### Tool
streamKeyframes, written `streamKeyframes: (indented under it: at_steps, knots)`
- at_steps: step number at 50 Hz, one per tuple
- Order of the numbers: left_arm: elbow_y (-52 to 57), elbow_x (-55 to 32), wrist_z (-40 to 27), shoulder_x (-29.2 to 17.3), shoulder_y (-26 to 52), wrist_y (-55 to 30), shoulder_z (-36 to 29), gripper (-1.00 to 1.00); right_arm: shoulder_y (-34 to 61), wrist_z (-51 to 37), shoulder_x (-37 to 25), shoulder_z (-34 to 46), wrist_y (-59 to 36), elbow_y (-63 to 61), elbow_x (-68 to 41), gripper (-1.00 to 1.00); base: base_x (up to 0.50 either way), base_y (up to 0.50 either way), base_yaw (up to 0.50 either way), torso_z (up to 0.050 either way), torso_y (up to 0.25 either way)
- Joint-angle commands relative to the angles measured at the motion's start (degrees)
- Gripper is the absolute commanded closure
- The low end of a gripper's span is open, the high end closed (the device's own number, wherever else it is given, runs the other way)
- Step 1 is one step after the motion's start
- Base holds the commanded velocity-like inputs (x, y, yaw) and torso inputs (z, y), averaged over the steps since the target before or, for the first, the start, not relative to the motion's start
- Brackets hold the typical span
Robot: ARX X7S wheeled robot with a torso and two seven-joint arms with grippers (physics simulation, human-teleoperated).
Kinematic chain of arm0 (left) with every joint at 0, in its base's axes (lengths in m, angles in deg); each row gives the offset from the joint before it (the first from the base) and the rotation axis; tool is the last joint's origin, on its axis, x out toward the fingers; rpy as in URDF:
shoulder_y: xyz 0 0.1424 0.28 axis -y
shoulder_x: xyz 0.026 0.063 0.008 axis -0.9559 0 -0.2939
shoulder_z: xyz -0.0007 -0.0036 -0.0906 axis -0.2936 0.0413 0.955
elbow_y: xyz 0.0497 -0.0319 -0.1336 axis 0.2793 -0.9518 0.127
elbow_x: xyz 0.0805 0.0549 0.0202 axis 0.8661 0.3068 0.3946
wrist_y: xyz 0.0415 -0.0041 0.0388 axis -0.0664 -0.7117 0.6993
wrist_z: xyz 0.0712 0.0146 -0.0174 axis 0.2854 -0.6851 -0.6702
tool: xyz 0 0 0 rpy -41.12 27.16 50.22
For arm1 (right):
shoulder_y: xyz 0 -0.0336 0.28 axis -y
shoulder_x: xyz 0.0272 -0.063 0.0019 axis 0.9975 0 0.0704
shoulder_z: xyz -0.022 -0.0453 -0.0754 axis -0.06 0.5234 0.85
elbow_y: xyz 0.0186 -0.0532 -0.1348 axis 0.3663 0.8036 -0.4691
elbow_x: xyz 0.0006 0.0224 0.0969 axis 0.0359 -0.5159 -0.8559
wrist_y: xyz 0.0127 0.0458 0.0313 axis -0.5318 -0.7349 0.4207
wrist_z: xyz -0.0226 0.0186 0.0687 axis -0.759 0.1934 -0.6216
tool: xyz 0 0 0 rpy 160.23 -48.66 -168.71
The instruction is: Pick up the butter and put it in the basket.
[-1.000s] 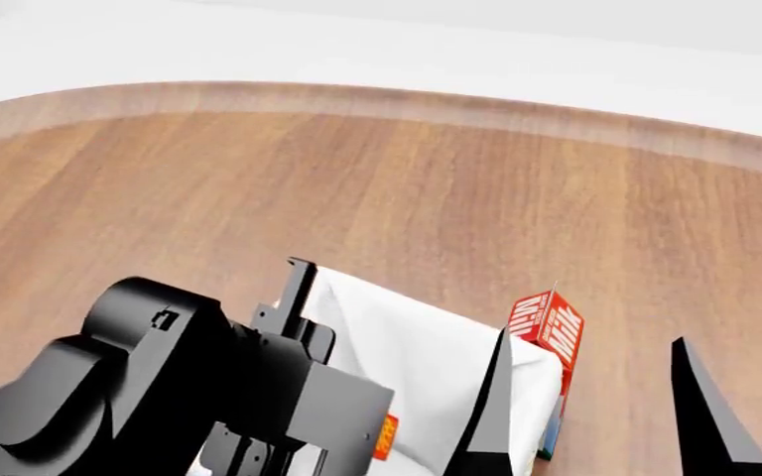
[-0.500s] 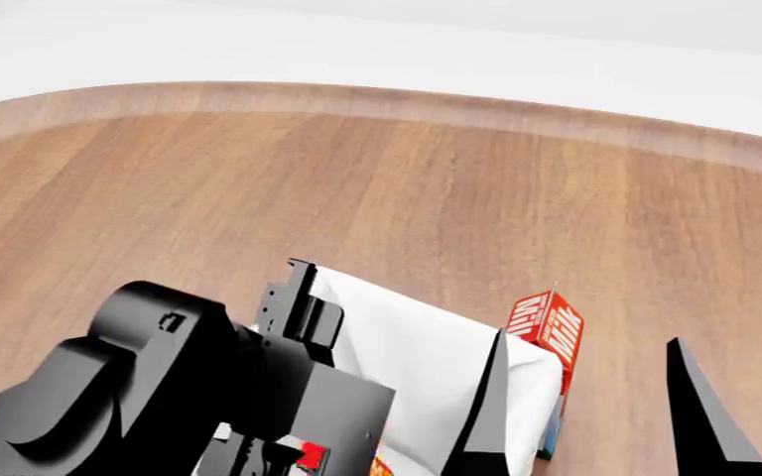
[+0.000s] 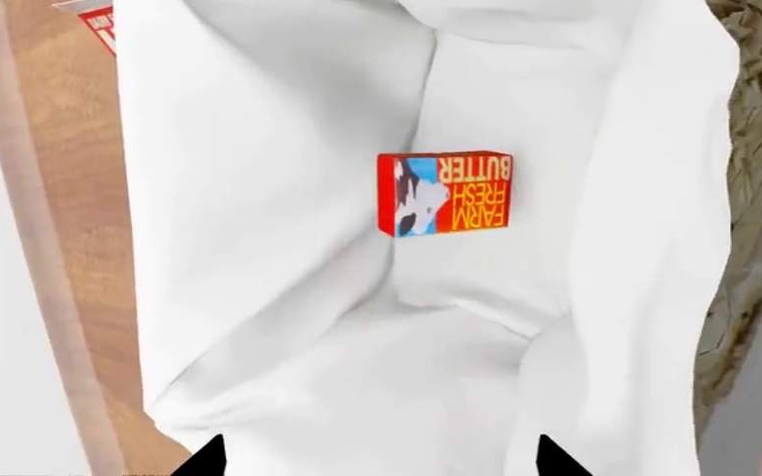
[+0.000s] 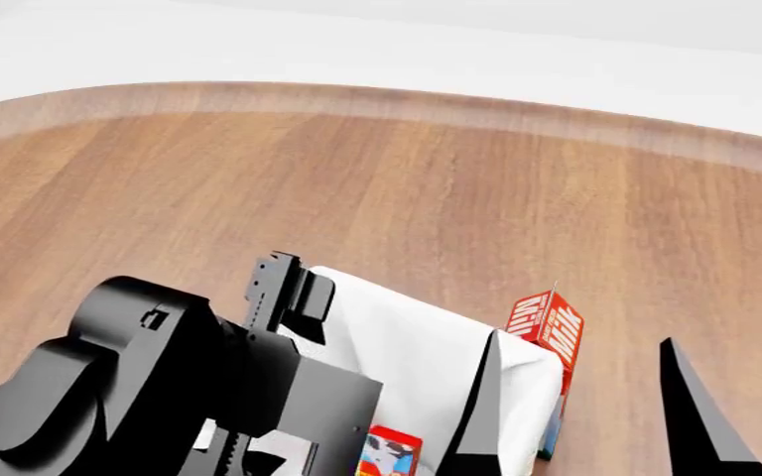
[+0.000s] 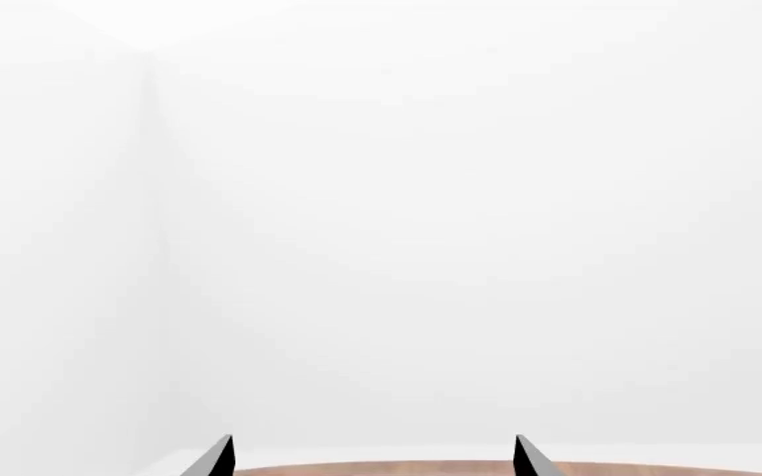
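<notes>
The butter (image 3: 444,193), a small red box with a yellow-orange label, lies flat on the white cloth liner inside the basket (image 3: 262,198). My left gripper (image 3: 378,461) hangs above it, open and empty, well clear of the box. In the head view the butter (image 4: 392,454) shows at the bottom edge inside the basket (image 4: 408,357), beside my black left arm (image 4: 183,387). My right gripper (image 4: 593,416) is open and empty, just right of the basket; its wrist view (image 5: 372,458) faces a white wall.
A red-and-white milk carton (image 4: 547,332) stands against the basket's right side; it also shows in the left wrist view (image 3: 96,20). The wooden table (image 4: 354,178) stretches far and left, with a curved edge (image 4: 354,97) against the white background.
The butter has left my left gripper and now lies on the basket's liner. The left wrist has lifted and tilted back a little. The right arm has barely moved.
</notes>
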State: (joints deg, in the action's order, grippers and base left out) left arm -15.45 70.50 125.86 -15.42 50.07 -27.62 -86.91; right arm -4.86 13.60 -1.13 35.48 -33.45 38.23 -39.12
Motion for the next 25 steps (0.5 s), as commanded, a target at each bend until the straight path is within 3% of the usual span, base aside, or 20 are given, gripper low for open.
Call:
streamKeyframes:
  at_steps: [1,20,25]
  knots:
    - [-1.53,1.84,2.35,1.21,0.64,0.07,1.98,-1.0,0.46,2.62,1.59,-1.5,1.92,2.45,2.31,-1.0,0.0,0.0,0.0,0.0,0.0]
    - [18.09,4.38,7.8,-8.74,0.68,-6.93,4.06,-1.0,1.0,2.13,1.59,-0.2,0.91,1.16,2.95,-1.0,0.0,0.0,0.0,0.0,0.0]
    - [23.29,3.97,5.03,-11.34,-1.02,-6.29,7.15,-1.0,1.04,2.0,1.57,0.16,0.69,0.72,3.13,-1.0,0.0,0.0,0.0,0.0,0.0]
